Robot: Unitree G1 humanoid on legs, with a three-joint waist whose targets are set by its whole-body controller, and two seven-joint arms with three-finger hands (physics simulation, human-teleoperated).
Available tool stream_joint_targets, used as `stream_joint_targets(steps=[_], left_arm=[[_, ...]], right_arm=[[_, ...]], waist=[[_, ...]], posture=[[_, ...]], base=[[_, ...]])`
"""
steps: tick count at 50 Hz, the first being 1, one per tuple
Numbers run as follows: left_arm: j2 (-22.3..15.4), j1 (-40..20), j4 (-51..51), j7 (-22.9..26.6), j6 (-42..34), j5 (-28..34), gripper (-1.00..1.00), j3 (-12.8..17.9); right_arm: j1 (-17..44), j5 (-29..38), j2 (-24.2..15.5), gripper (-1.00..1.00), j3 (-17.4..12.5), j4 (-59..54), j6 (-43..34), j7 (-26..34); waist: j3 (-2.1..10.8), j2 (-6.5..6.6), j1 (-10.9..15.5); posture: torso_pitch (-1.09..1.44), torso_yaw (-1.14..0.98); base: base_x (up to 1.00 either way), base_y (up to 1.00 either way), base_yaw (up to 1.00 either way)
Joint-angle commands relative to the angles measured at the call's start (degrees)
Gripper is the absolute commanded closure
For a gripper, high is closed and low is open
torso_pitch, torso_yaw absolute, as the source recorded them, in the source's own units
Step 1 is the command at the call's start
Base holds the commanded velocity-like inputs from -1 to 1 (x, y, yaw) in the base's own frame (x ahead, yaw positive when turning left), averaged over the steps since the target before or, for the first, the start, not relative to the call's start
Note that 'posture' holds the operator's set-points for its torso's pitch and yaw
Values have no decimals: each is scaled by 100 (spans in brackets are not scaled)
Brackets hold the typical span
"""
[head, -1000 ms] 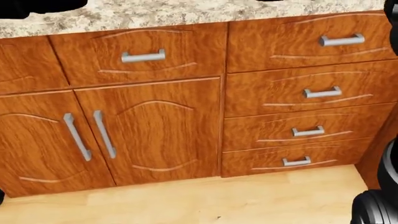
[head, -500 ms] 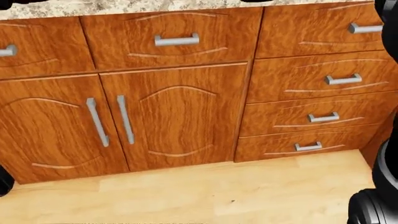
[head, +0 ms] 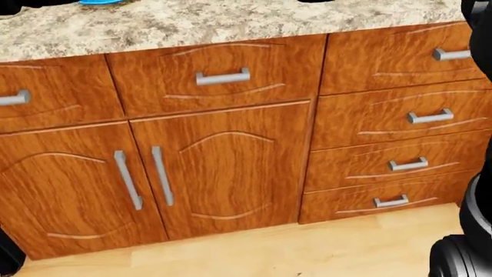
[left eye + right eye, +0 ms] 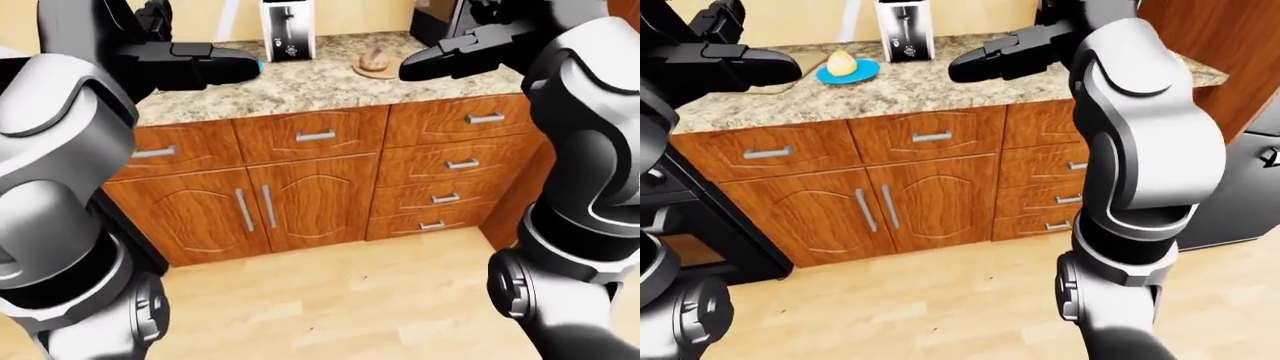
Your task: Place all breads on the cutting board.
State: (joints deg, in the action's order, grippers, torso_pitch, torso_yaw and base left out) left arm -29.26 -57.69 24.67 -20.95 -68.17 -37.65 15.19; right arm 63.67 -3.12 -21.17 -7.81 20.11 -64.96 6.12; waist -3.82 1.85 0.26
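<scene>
A pale round bread (image 4: 843,63) lies on a blue plate (image 4: 868,71) on the granite counter (image 4: 910,90). Left of that plate, a pale strip that may be the cutting board (image 4: 808,57) shows behind my left hand. A brown bread (image 4: 375,59) sits on a round wooden plate (image 4: 372,73) further right on the counter. My left hand (image 4: 248,66) hovers over the counter's left part, fingers stretched out, holding nothing. My right hand (image 4: 412,70) hangs just right of the brown bread, fingers also out and holding nothing.
A white appliance (image 4: 288,30) stands at the top of the counter between the two breads. Below are wooden cabinet doors (image 3: 215,173) and drawers (image 3: 400,121). A black stove (image 4: 710,247) flanks the left, a dark appliance (image 4: 1250,187) the right. Light wood floor (image 4: 330,300).
The whole head view has turned left and then up: the camera moved. More of the granite counter and a blue plate's edge now show at the top.
</scene>
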Motion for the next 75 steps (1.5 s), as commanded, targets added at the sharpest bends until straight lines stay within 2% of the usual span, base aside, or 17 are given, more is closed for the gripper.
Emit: stream_joint_targets(steps=[1,6,16,19,20,21,22,30,33,44,48,56,62,63,69,70,75], left_arm=[[-38,-178,108,38,192,14,-100,29],[-21,-202,149,30,127,12,-100,45],[-7,-206,171,68,108,62,-100,48],[5,-203,199,73,88,65,-100,41],[8,-204,201,75,87,66,-100,45],[6,-199,196,83,99,73,-100,44],[7,-188,190,91,112,81,-100,43],[18,-192,196,111,108,105,-100,44],[24,-194,210,108,88,106,-100,45],[20,-177,182,143,129,148,-100,52],[29,-169,195,156,122,160,-100,44],[58,-132,179,198,180,234,-100,-10],[69,-171,228,182,84,215,-100,29],[68,-181,227,179,74,214,-100,37],[60,-187,230,182,58,208,-100,49],[63,-193,234,175,52,206,-100,49],[62,-191,222,186,64,219,-100,43]], right_arm=[[200,74,-83,-100,-110,134,178,-67],[200,54,-73,-100,-127,132,213,-68],[188,140,-101,-100,-43,124,232,-5],[170,185,-104,-100,-27,130,245,32],[168,194,-103,-100,-31,133,244,41],[166,207,-101,-100,-31,143,235,46],[170,217,-99,-100,-28,149,229,52],[167,265,-46,-100,-49,134,265,83],[154,272,-41,-100,-47,130,278,87],[144,403,-30,-100,21,96,303,163],[138,449,9,-100,23,85,308,176],[150,428,38,-100,-58,100,324,159],[162,393,34,-100,-65,127,303,142],[165,379,42,-100,-74,133,305,128],[138,355,-11,-100,-26,178,351,114],[134,371,-20,-100,-4,173,354,121],[125,400,-1,-100,2,174,371,155]], waist=[[116,27,-23],[202,-533,74],[90,-121,-41],[173,248,-118],[347,424,-148],[165,240,-69],[118,343,-111],[150,-90,23],[246,-492,84],[130,-150,-36],[288,294,-97],[14,141,-128],[74,-447,-44],[39,-154,-27],[134,-140,-56],[293,-95,-12],[205,-233,7]], posture=[[0,0],[0,0],[0,0],[0,0],[0,0],[0,0],[0,0],[0,0],[0,0],[0,0],[0,0],[0,0],[0,0],[0,0],[0,0],[0,0],[0,0]], base=[[28,0,0],[29,0,0],[30,0,0],[30,0,0],[30,0,0],[29,1,0],[30,2,0],[30,1,0],[29,1,0],[29,4,0],[30,15,0],[10,4,0],[0,0,0],[0,0,0],[0,0,1],[0,0,27],[0,0,62]])
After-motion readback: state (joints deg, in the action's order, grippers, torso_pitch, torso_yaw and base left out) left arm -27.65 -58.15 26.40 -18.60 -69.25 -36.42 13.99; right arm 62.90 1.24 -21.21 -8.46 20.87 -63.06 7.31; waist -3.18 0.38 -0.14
